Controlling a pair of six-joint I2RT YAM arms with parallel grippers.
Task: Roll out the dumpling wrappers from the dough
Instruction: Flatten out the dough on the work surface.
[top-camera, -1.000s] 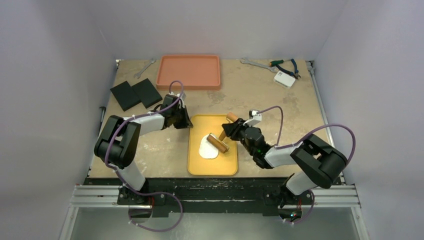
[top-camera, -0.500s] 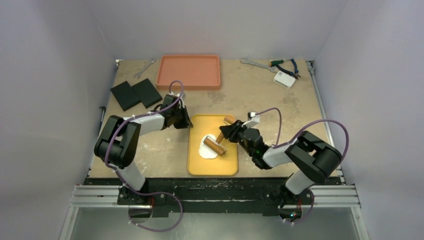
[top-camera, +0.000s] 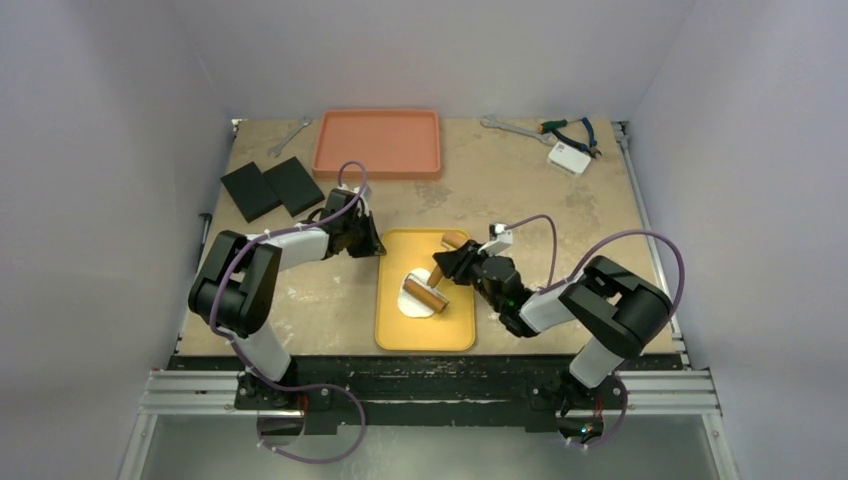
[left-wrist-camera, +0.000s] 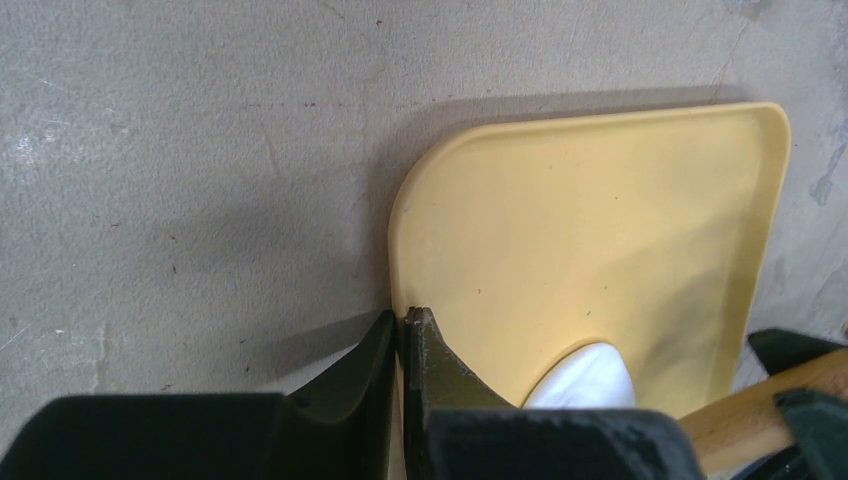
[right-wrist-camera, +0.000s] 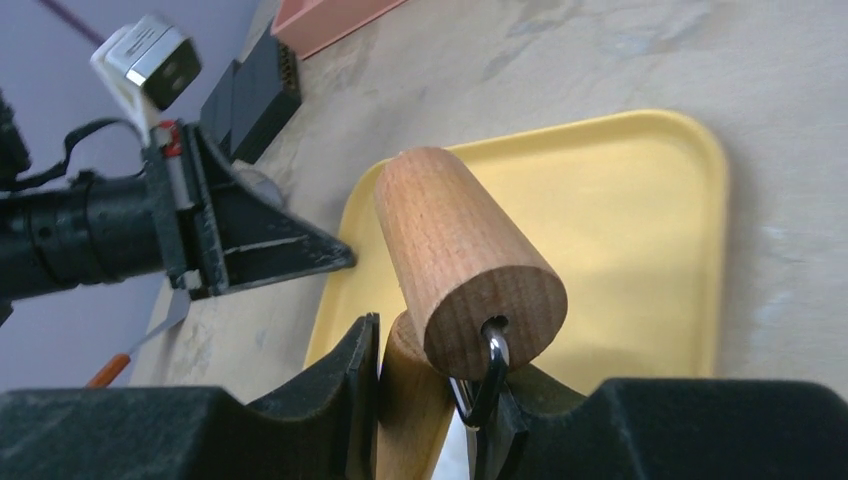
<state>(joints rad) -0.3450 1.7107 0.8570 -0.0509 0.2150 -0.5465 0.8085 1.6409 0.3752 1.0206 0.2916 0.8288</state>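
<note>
A yellow tray (top-camera: 455, 330) lies on the table between the arms. A flat white piece of dough (top-camera: 411, 303) lies on it and also shows in the left wrist view (left-wrist-camera: 592, 374). A wooden roller (top-camera: 428, 293) rests across the dough. My right gripper (top-camera: 443, 272) is shut on the roller's wooden handle (right-wrist-camera: 412, 400), and the roller's drum (right-wrist-camera: 460, 250) lies on the dough below the jaws. My left gripper (top-camera: 377, 245) is shut on the tray's far left rim (left-wrist-camera: 396, 250). No separate small round wrapper discs show.
A salmon tray (top-camera: 378, 143) sits at the back. Two black blocks (top-camera: 270, 188) lie at the back left, with a wrench (top-camera: 290, 136) behind them. Another wrench (top-camera: 508, 125), pliers (top-camera: 572, 128) and a small white box (top-camera: 568, 157) lie at the back right.
My right gripper has moved left with the roller, and the drum has rolled a little further left over the dough. The left arm has not moved.
</note>
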